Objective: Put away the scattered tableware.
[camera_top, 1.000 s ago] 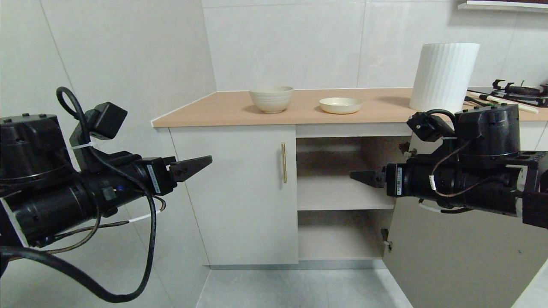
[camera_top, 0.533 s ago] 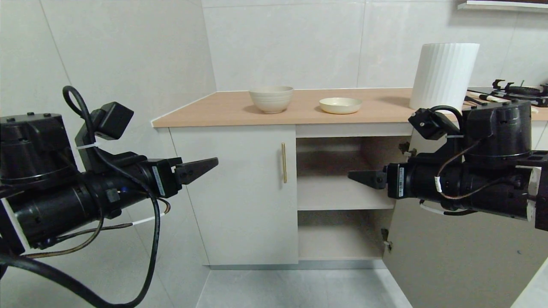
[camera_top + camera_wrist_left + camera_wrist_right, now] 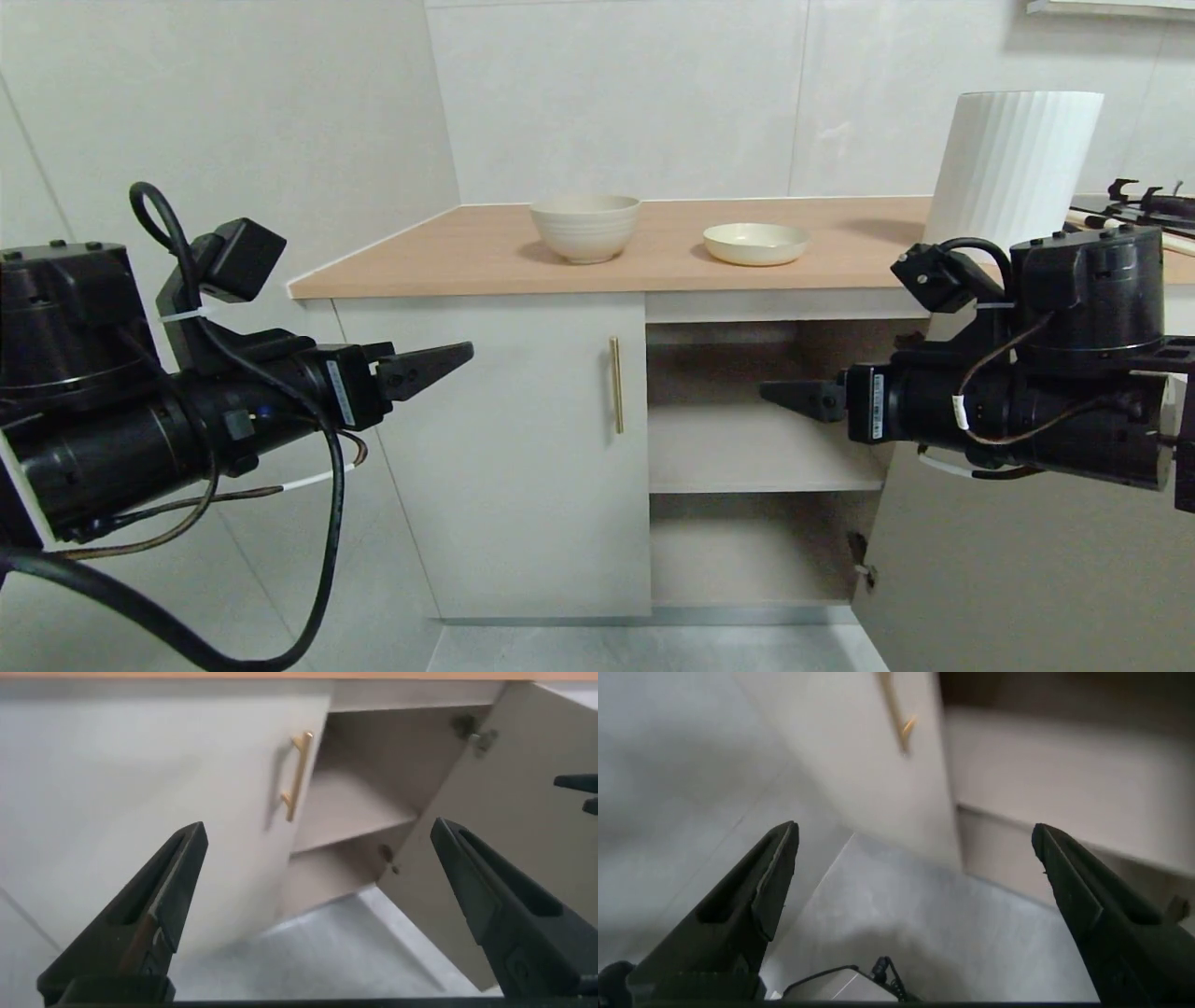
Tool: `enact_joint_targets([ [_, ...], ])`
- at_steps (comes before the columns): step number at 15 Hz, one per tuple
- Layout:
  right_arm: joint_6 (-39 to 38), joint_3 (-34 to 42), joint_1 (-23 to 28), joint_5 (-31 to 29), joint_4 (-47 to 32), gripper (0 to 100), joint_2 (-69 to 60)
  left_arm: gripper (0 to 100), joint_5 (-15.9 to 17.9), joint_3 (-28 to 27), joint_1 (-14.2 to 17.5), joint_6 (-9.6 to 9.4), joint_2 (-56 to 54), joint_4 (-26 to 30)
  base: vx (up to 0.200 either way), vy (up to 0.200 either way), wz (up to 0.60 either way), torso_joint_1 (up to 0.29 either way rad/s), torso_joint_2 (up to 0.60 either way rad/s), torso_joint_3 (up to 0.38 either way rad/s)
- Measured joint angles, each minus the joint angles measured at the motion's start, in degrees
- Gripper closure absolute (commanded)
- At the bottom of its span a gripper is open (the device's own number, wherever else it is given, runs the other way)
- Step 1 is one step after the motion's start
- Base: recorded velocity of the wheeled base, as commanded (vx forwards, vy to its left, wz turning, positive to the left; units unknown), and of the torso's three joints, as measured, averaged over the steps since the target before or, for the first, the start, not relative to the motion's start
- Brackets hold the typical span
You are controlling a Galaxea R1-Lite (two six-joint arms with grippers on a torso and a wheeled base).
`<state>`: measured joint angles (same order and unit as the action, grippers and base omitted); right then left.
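My left jaws are gaping wide and gripping nothing, hanging in front of the closed cupboard door (image 3: 523,448). My right jaws are standing just as wide, also empty, hovering before the open compartment, about level with its middle shelf (image 3: 747,457). The open door (image 3: 1008,579) is hanging below my right arm. A brass handle (image 3: 615,385) is running upright along the closed door's edge. Above, on the worktop (image 3: 420,266), a ribbed cream bowl (image 3: 585,227) and a shallow cream dish (image 3: 756,243) are sitting upright, near each other but apart. Farther right a tall white ribbed vessel (image 3: 1013,168) is standing, a stove grate (image 3: 1144,198) beyond it.
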<state>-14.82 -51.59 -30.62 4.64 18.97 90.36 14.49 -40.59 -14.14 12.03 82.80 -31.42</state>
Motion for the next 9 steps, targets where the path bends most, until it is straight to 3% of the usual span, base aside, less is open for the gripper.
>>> enact_joint_targets([
  [5,0.0,0.2,-0.7,0.2,-0.1,0,-0.3,0,-0.1,0.0,0.0,0.00,0.0,0.0,0.200,0.000,0.00,0.005,0.00,0.002],
  [9,0.2,1.2,-1.0,1.6,-0.1,0,-1.5,0,-0.2,0.1,0.0,0.04,-0.1,0.0,0.000,0.000,0.00,0.000,0.00,0.000],
])
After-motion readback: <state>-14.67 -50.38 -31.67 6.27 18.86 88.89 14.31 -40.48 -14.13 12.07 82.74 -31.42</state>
